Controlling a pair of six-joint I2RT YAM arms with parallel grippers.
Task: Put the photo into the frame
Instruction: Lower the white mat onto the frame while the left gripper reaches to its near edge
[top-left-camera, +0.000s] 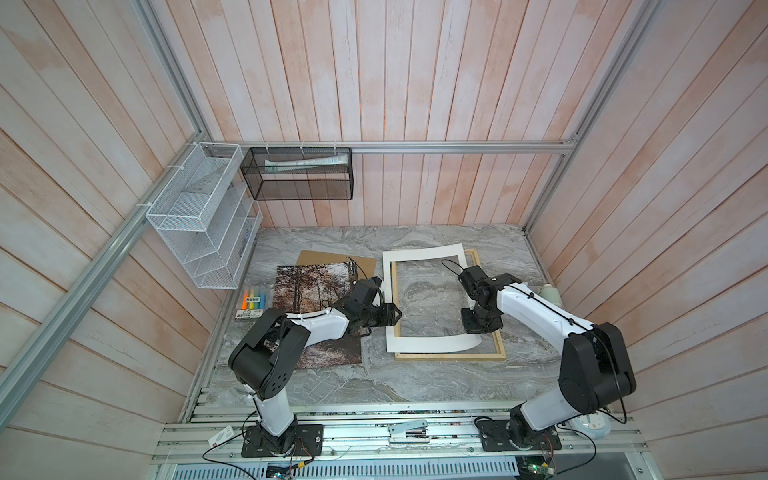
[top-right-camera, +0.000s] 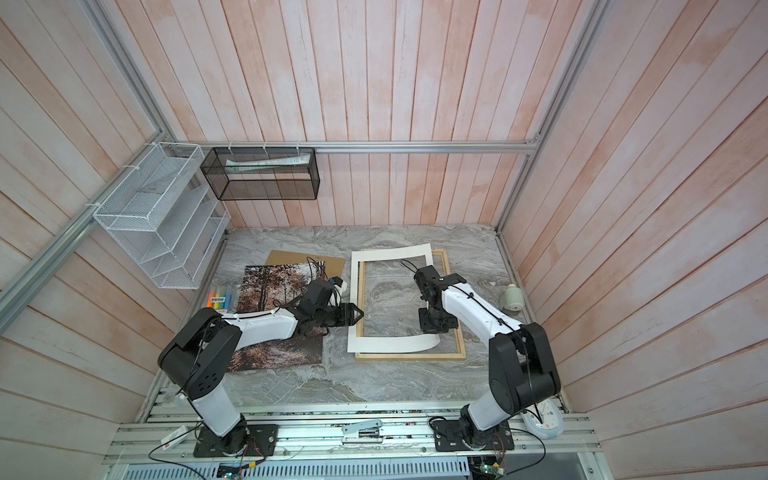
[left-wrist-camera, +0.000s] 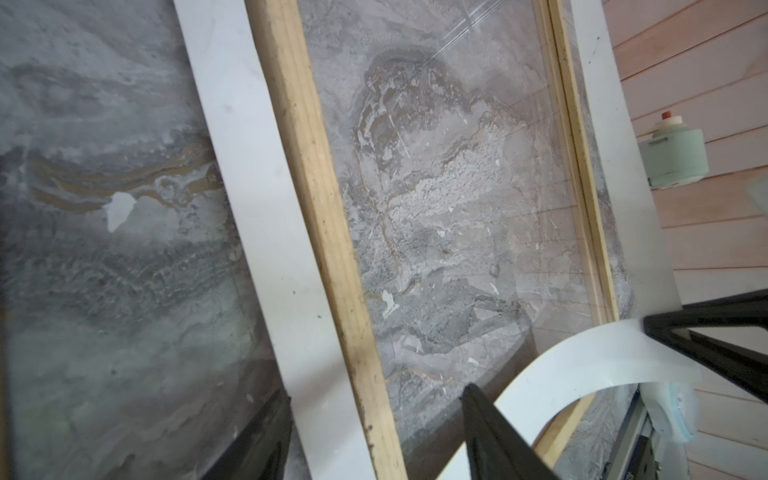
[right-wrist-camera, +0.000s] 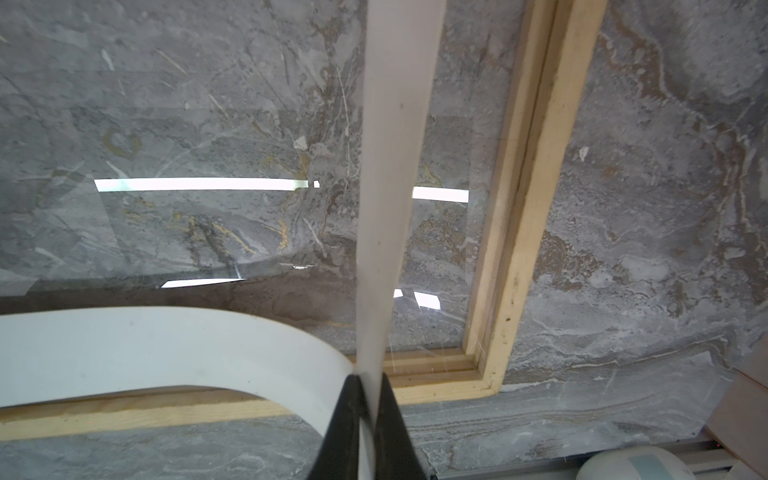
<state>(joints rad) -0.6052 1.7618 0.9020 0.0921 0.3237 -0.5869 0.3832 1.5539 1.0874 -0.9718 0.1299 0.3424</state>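
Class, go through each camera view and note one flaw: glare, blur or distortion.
In both top views, wide-angle distortion splays the wall planks outward. Right wrist view: strip-light glare on glass in the frame; the right gripper, shut on the white mat, is blurred close up. Left wrist view: soft overall, wood grain smeared.

We see rough pale wood on the frame (top-left-camera: 449, 356), its pane (top-left-camera: 436, 299) clear and scratched. The mat (top-left-camera: 428, 344) is smooth matt card.

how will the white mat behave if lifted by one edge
Probably floppy: the white mat curls where the right gripper pinches one side. Likely light, since a thin edge pinch raises it. It may sag and drag across the frame.
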